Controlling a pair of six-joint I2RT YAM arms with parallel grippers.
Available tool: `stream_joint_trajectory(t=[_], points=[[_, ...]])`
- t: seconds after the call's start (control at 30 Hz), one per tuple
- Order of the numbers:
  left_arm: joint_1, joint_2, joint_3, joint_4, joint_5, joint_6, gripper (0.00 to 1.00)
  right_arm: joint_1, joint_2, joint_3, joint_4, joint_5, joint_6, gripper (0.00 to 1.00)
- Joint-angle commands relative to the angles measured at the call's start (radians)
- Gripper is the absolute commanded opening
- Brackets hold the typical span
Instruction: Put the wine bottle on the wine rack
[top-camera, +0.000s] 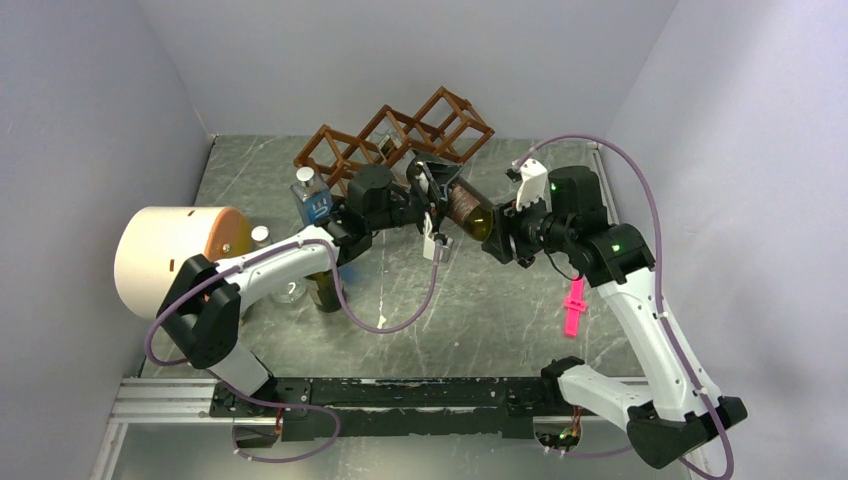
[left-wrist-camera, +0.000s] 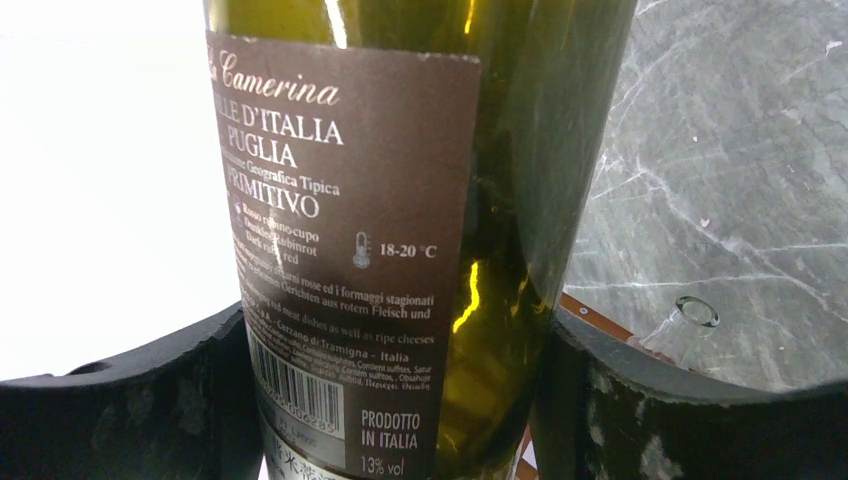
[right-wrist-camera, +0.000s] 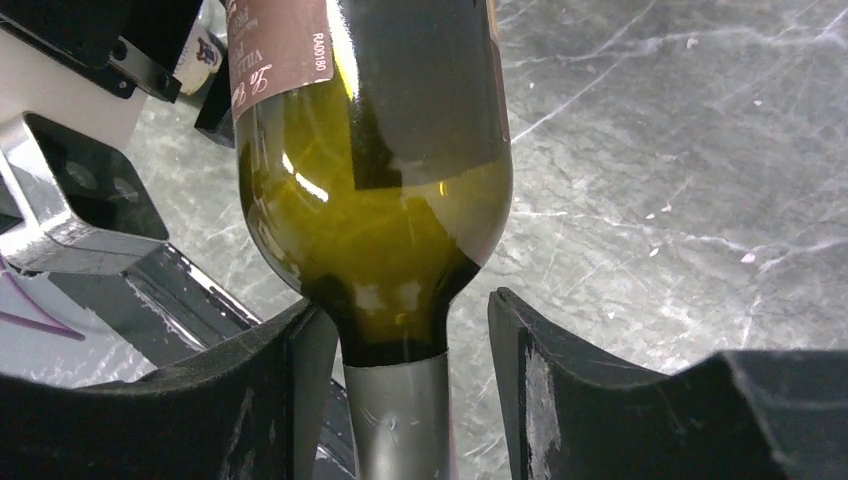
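Note:
The wine bottle (top-camera: 468, 208), dark green glass with a brown label, hangs roughly level above the table in front of the reddish-brown wine rack (top-camera: 395, 140). My left gripper (top-camera: 437, 200) is shut on the bottle's body. In the left wrist view both fingers press the bottle (left-wrist-camera: 350, 200) around the gripper (left-wrist-camera: 400, 400). My right gripper (top-camera: 500, 228) is open around the neck end. In the right wrist view the silver-capped neck of the bottle (right-wrist-camera: 380, 150) sits between the fingers of the gripper (right-wrist-camera: 410, 340), close to the left finger with a gap to the right one.
A large white and orange cylinder (top-camera: 170, 255) lies at the left. A small blue-labelled bottle (top-camera: 312, 198), a dark bottle (top-camera: 322, 290) and a clear glass item (top-camera: 288, 292) stand near the left arm. A pink tag (top-camera: 574, 305) lies on the table by the right arm. Grey walls enclose the table.

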Motion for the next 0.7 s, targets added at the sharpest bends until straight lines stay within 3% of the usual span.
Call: stream_joint_trajectory(t=[0.0,0.33,0.43,0.53,0.63,0.67], points=[[-0.008,-0.043,0.027,0.143,0.069,0.016,0.07,0.009,0.011,0.004,-0.005,-0.002,-0.008,0.59],[-0.049,-0.007,0.058,0.178,-0.008,0.007,0.07,0.018,0.022,-0.02,-0.006,-0.028,0.011,0.47],[-0.051,-0.007,0.069,0.186,-0.021,-0.02,0.07,0.018,0.022,-0.024,-0.003,-0.03,0.015,0.33],[-0.051,-0.012,0.074,0.181,-0.014,-0.049,0.07,0.018,0.027,-0.015,-0.002,-0.016,0.016,0.04],[-0.054,-0.018,0.064,0.193,-0.014,-0.08,0.08,0.017,0.019,-0.011,0.013,0.007,0.017,0.0],[-0.054,-0.02,0.057,0.206,-0.019,-0.087,0.13,0.018,0.009,-0.012,0.031,0.018,0.018,0.0]])
